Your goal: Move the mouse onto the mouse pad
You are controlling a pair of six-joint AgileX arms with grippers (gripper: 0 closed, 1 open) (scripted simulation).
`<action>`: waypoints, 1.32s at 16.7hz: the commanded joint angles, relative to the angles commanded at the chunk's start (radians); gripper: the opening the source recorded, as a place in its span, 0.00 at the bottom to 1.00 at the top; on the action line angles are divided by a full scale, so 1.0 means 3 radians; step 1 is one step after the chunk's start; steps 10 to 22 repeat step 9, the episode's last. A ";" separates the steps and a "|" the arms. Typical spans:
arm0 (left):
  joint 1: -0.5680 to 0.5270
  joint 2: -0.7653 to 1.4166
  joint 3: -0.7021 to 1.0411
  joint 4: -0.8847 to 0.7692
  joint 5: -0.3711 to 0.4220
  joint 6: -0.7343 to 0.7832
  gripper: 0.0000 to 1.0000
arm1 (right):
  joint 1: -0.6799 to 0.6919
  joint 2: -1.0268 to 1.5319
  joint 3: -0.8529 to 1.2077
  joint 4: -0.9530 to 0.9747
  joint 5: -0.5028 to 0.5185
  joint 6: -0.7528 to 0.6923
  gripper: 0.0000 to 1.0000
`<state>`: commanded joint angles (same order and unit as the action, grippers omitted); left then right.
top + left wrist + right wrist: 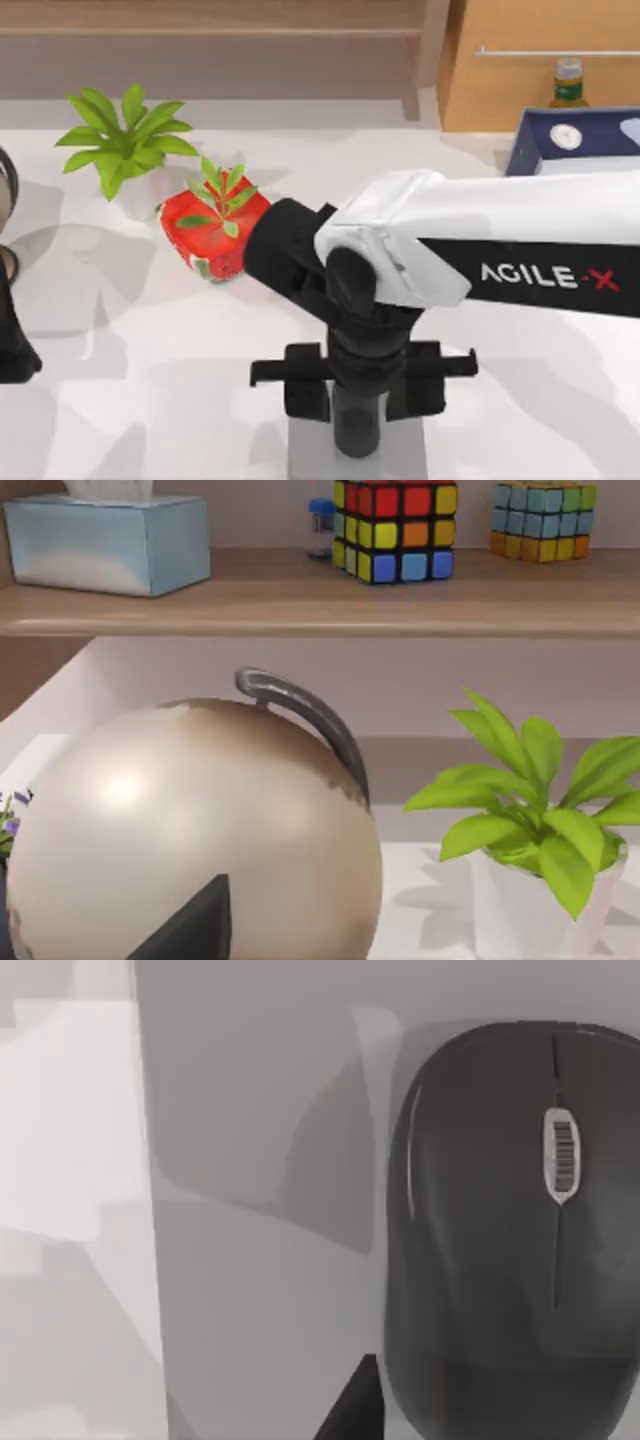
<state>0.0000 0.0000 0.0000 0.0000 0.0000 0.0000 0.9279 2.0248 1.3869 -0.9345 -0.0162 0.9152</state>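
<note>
Mouse: the dark mouse (510, 1230) lies flat on the mouse pad (260, 1210), as the right wrist view shows, well inside the pad's edge, with the white surface (70, 1160) beyond that edge.
Mouse pad: in the top view a grey patch of it (305, 450) peeks out under the arm, at the surface's near edge, about midway along.
Right gripper: the right gripper (358, 385) hangs straight over the pad, its fingers closed on the mouse's sides, holding it.
Left arm: parked at the surface's left edge (12, 340); I cannot tell the state of its gripper.
Done: by the look of it, the mouse is brought to the pad but not yet released.
Left: probably just releasing the mouse and lifting the right arm clear.
</note>
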 joint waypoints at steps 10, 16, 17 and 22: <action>0.0000 0.0000 0.0000 0.0000 0.0000 0.0000 1.00 | 0.0000 0.0000 0.0000 0.0000 0.0000 0.0000 1.00; 0.0000 0.0000 0.0000 0.0000 0.0000 0.0000 1.00 | 0.0000 0.0000 0.0000 0.0000 0.0000 0.0000 1.00; 0.0000 0.0000 0.0000 0.0000 0.0000 0.0000 1.00 | 0.0000 0.0000 0.0000 0.0000 0.0000 0.0000 1.00; 0.0000 0.0000 0.0000 0.0000 0.0000 0.0000 1.00 | 0.0000 0.0000 0.0000 0.0000 0.0000 0.0000 1.00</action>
